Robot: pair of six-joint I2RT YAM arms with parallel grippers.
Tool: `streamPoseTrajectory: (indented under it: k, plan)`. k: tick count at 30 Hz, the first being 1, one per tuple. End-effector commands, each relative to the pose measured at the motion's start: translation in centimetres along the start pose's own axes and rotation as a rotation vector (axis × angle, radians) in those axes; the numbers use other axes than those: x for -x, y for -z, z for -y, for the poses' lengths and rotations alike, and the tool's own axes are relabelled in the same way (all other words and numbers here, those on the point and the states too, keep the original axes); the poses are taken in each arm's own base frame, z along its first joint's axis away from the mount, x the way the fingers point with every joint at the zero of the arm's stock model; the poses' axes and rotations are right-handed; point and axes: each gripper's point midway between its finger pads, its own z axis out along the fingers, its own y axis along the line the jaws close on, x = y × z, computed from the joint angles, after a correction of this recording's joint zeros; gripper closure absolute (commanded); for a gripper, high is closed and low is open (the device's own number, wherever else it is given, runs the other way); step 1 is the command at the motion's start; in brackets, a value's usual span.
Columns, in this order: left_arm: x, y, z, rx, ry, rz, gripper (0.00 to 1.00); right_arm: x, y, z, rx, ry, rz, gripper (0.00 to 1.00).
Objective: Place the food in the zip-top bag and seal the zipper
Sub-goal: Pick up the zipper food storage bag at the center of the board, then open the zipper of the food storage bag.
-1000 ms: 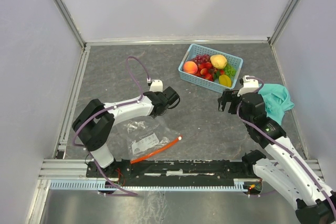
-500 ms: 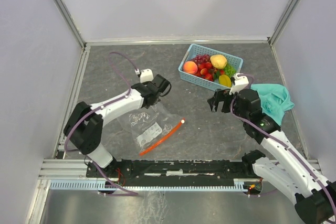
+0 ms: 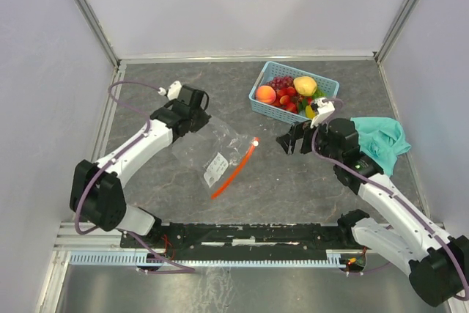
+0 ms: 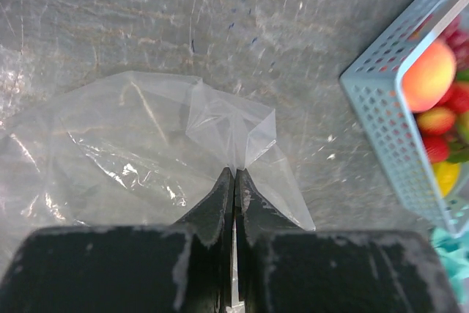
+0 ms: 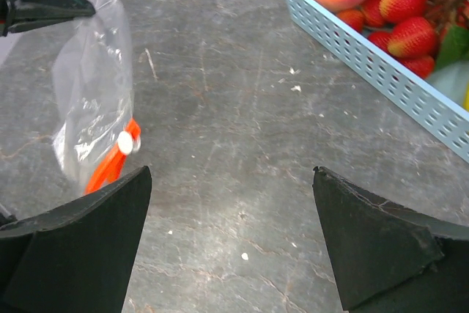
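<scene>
The clear zip-top bag (image 3: 209, 148) hangs from my left gripper (image 3: 196, 119), which is shut on a corner opposite the mouth; the left wrist view shows the closed jaws pinching the film (image 4: 231, 133). The red-orange zipper (image 3: 236, 170) runs along the bag's lower right edge, with the white slider (image 3: 256, 141) at its far end. My right gripper (image 3: 288, 141) is open and empty just right of the slider; its view shows the bag (image 5: 95, 93), zipper (image 5: 110, 168) and slider (image 5: 126, 142) at left. The food (image 3: 293, 93) lies in the basket: peach (image 3: 266, 94), lemon (image 3: 305, 85), grapes, red pieces.
The light-blue basket (image 3: 258, 102) stands at the back right, and shows in the left wrist view (image 4: 381, 115) and the right wrist view (image 5: 381, 71). A teal cloth (image 3: 381, 141) lies right of the right arm. Walls and a rail frame bound the table.
My left gripper has carried the bag from near the front edge back. My right gripper has moved left toward the slider.
</scene>
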Motion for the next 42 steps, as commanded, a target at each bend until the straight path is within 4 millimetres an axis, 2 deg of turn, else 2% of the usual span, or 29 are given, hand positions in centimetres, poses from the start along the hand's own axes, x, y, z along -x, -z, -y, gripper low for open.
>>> streamPoseTrajectory:
  k: [1, 6, 15, 21, 27, 37, 42]
  plan:
    - [4.5, 2.4, 3.5, -0.167, 0.210, 0.044, 0.97, 3.5, -0.4, -2.7, 0.135, 0.010, 0.120, 0.00]
    - [6.0, 3.0, 3.6, -0.205, 0.316, 0.051, 0.97, 3.5, -1.6, -4.2, 0.209, -0.003, 0.144, 0.05]
    - [7.4, 3.4, 3.1, -0.223, 0.423, 0.059, 0.97, 1.4, -3.8, -8.7, 0.378, 0.101, 0.206, 0.15]
    - [7.5, 3.5, 3.1, -0.227, 0.438, 0.057, 0.97, -0.7, -5.4, -9.4, 0.393, 0.142, 0.200, 0.22]
    - [7.6, 3.7, 3.0, -0.233, 0.445, 0.058, 0.97, -1.5, -7.0, -10.1, 0.423, 0.128, 0.198, 0.36]
    - [7.0, 3.2, 2.7, -0.226, 0.454, 0.044, 0.97, -2.1, -7.9, -11.7, 0.481, 0.120, 0.184, 0.37]
    - [6.8, 3.1, 2.8, -0.232, 0.452, 0.034, 0.97, -2.0, -8.5, -11.6, 0.466, 0.109, 0.188, 0.38]
